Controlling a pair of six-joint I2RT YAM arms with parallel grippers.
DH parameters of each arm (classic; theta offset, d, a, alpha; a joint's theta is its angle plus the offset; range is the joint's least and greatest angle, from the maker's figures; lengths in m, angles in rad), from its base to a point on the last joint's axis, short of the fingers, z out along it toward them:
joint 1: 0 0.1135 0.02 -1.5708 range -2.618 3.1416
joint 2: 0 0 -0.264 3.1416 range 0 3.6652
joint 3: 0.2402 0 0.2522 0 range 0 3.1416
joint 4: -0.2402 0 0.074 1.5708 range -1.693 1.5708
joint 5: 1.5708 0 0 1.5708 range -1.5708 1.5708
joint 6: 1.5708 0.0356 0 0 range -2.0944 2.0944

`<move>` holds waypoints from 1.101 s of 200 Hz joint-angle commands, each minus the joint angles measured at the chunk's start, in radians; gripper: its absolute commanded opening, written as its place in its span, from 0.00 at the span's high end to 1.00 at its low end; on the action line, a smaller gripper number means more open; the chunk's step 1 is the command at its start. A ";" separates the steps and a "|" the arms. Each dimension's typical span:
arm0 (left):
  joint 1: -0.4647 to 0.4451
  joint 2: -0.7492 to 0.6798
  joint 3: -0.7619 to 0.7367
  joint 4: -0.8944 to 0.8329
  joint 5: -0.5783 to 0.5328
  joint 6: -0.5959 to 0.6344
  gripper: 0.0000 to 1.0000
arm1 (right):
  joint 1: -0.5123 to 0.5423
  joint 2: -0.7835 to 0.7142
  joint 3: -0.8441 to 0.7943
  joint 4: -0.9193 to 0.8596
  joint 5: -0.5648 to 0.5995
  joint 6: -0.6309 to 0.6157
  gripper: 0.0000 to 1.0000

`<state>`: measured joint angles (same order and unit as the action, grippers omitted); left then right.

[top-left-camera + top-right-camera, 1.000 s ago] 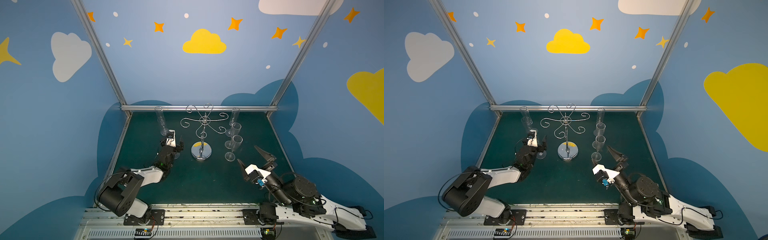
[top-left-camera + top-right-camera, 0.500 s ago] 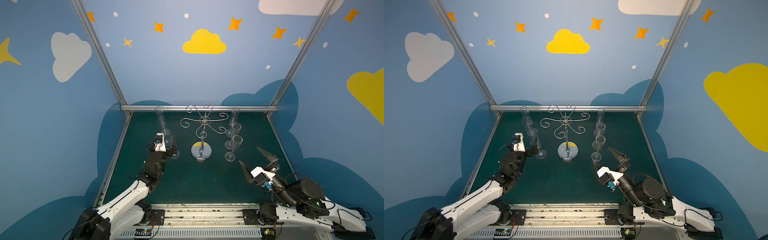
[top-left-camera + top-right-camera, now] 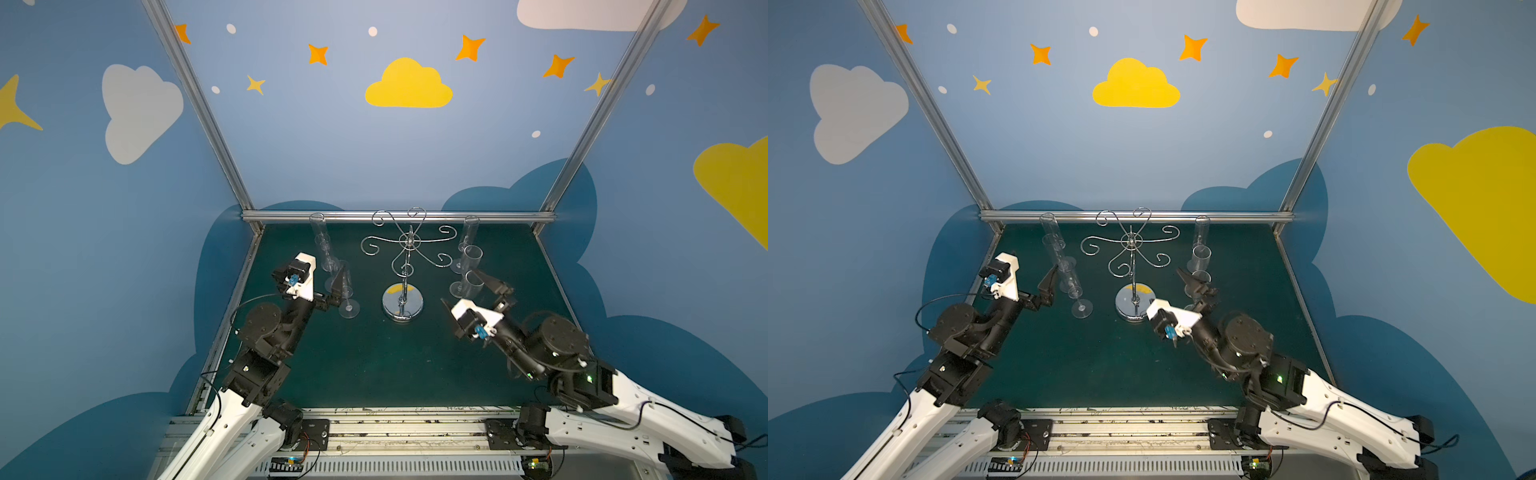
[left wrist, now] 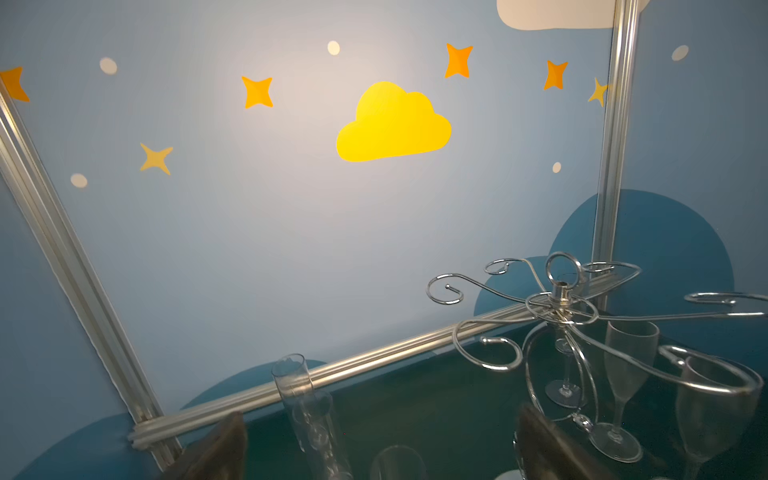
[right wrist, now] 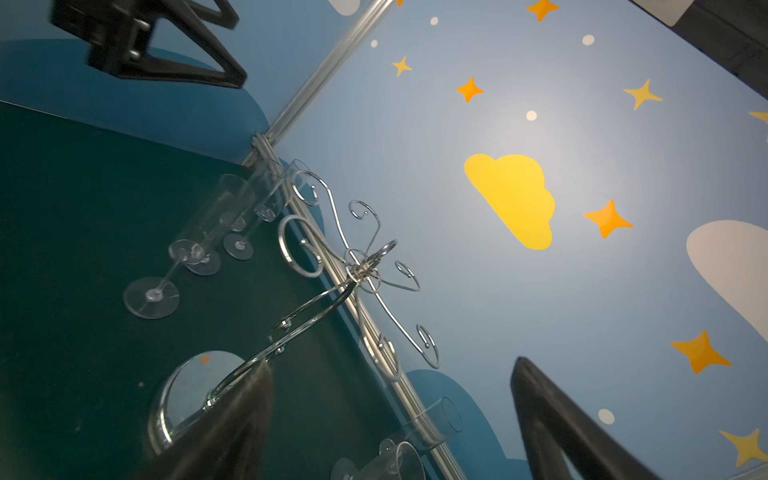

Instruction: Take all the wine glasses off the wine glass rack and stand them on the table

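**Top views.** The wine glass rack (image 3: 405, 266) stands upright in the middle of the tabletop (image 3: 374, 374) on its mirror base. We count six clear flutes on their feet, three in a row on each side of it. The wine glass (image 3: 348, 291) at the front of the left row stands left of the base, apart from the rack. The left gripper (image 3: 325, 270) is spread wide, one finger just beside the bowl. We cannot tell contact from here. The right gripper (image 3: 458, 285) is also wide, by the right row's front flute (image 3: 470, 282).

**Left wrist.** The fingers (image 4: 220, 449) are far apart and grip nothing. The wine glass rim (image 4: 397, 461) shows between them, touching neither.

**Right wrist.** The fingers (image 5: 552, 415) are far apart and grasp nothing. We see flute rims between them and the rack beyond.
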<state>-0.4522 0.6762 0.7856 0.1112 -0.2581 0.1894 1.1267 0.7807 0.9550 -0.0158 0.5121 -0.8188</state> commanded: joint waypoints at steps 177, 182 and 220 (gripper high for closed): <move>0.656 0.557 -0.369 0.414 0.199 -0.300 0.01 | -1.267 0.243 -0.605 0.371 -0.600 0.906 0.09; 0.643 0.582 -0.367 0.424 0.199 -0.271 0.01 | -1.235 0.268 -0.611 0.394 -0.590 0.888 0.09; 0.568 0.685 -0.378 0.505 0.137 -0.208 0.00 | -1.099 0.435 -0.512 0.374 -0.445 0.899 0.09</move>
<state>0.1417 1.3384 0.4019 0.5323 -0.1211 -0.0559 -0.0212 1.1542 0.3622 0.2890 -0.0051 0.0460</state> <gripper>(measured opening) 0.994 0.906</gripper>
